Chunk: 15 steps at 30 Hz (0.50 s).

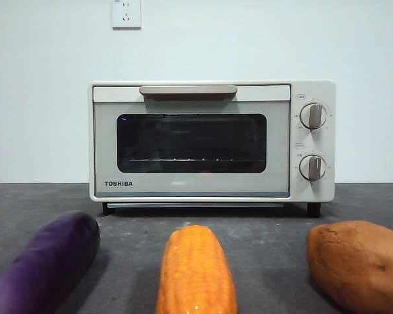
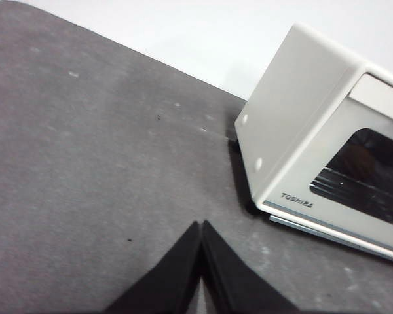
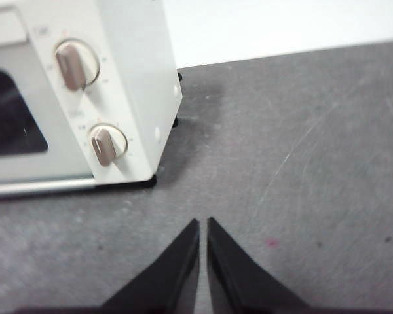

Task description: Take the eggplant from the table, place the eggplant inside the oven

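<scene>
Low front camera and both wrist cameras share the oven (image 1: pixel 211 141).

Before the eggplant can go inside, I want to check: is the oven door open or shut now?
Shut. The oven door stands upright and flush with the front, its handle at the top, and the rack shows only through the glass.

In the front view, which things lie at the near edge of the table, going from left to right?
Glossy dark purple eggplant → orange-yellow corn cob → lumpy brown-orange sweet potato. All three lie on the dark grey table, in front of the closed cream-white toaster oven.
</scene>
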Motion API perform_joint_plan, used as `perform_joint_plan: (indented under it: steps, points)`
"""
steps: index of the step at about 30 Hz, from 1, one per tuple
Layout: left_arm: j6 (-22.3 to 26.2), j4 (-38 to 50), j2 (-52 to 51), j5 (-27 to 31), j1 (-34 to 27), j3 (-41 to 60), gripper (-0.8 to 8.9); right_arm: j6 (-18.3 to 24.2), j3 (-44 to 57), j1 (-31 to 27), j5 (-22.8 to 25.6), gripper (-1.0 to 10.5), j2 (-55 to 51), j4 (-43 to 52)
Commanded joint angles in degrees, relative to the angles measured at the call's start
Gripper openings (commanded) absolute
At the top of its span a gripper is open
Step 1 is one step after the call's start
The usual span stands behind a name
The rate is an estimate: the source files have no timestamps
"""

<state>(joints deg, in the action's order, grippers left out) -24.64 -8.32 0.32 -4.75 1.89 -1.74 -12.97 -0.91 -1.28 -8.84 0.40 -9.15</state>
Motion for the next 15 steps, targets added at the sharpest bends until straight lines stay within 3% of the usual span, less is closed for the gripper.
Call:
perform_joint_plan:
  steps: [1,7,15]
  points:
    - [-4.26,0.50,-0.07,-1.09,-0.11,0.92,0.06,-9.70,-0.33,0.00,-0.37,0.1,-0.20,-0.09]
    - [-5.51,-2.84,0.83,-1.29,-0.11,-3.43,0.06,-16.33,-3.93,0.00,-0.20,0.0,-0.13,-0.37]
    - [-5.35,-4.55,8.94,-4.68,-0.11,-11.45,0.06,-16.28,-14.10,0.00,-0.17,0.0,4.28,-8.24]
